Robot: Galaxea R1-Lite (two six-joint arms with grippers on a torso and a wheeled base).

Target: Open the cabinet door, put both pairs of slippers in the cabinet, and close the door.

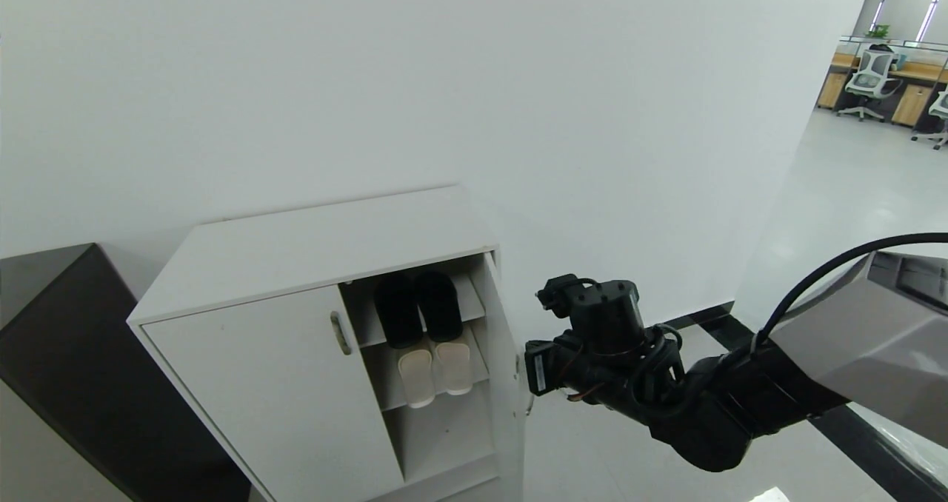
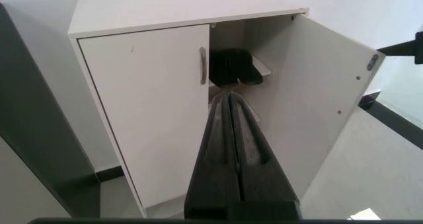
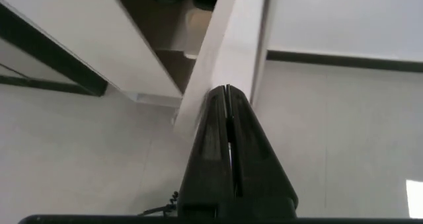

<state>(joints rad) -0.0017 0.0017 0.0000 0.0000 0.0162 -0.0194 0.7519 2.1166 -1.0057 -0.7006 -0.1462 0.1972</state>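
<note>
We see the white, boxy, two-door wooden cabinet (image 1: 318,239) standing on the pale glossy floor (image 1: 815,206) against the plain white wall (image 1: 518,80). Its right-hand door (image 1: 507,354) is swung wide open, edge-on to the head camera. The left-hand door (image 1: 274,391) is shut, with a slim vertical metal handle (image 1: 341,333) near its inner edge. Inside the open half, the pair of black slippers (image 1: 418,306) lies side by side on the upper shelf (image 1: 474,298). The pair of cream-white slippers (image 1: 435,369) lies side by side on the middle shelf (image 1: 481,361) just below. The two pairs are apart, one above the other.

The right gripper (image 3: 227,90) sits low on the outer side of the open door, near its free edge. Its jaws are pressed together and pinch nothing. Its tip lies right at the door panel, though we cannot tell whether it touches. The left gripper (image 2: 229,97) hangs in front of the cabinet, apart from it, pointed at the seam where the shut door meets the open half. Its jaws are likewise pressed together, with nothing between them.

A dark-sided, boxy piece of furniture stands just beside the cabinet on its left. A black skirting strip (image 1: 703,315) runs along the foot of the wall to the right. Well apart, beyond the wall's corner, white mesh office chairs (image 1: 868,80) stand at wooden desks (image 1: 911,102).
</note>
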